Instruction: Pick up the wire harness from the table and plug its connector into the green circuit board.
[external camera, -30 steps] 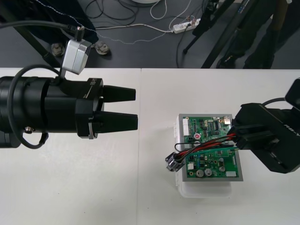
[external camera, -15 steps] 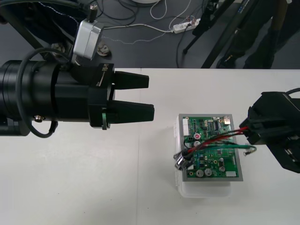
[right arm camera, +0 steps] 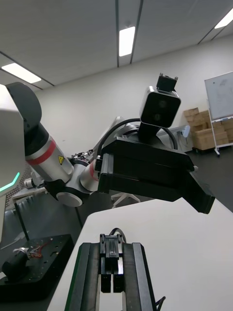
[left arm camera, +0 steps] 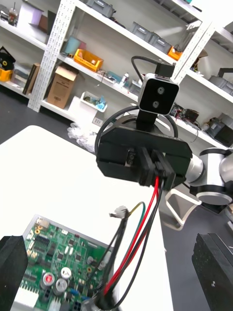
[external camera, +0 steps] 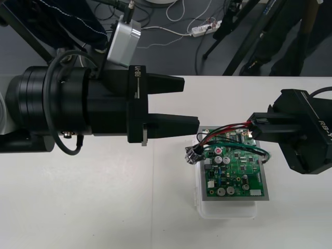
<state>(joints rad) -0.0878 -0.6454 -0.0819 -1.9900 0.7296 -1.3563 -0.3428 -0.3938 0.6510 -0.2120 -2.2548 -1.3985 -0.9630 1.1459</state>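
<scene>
Right gripper [external camera: 255, 125] clamping black plug [right arm camera: 110, 252] of wire harness [external camera: 228, 129], holding it over green circuit board [external camera: 233, 168]; wires trailing to metal socket [external camera: 195, 154] hanging at board's left edge. Board sitting on white base [external camera: 228, 210] on table [external camera: 93, 207]. Left gripper [external camera: 189, 104] hovering just beside socket, fingers [left arm camera: 12, 272] standing wide apart

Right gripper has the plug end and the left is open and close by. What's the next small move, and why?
Probably ease the left gripper forward so its open fingers straddle the wires below the right gripper. The right holds the plug raised near the board, while the socket hangs loose at the board's edge. Steadying it should help aim the plug.
</scene>
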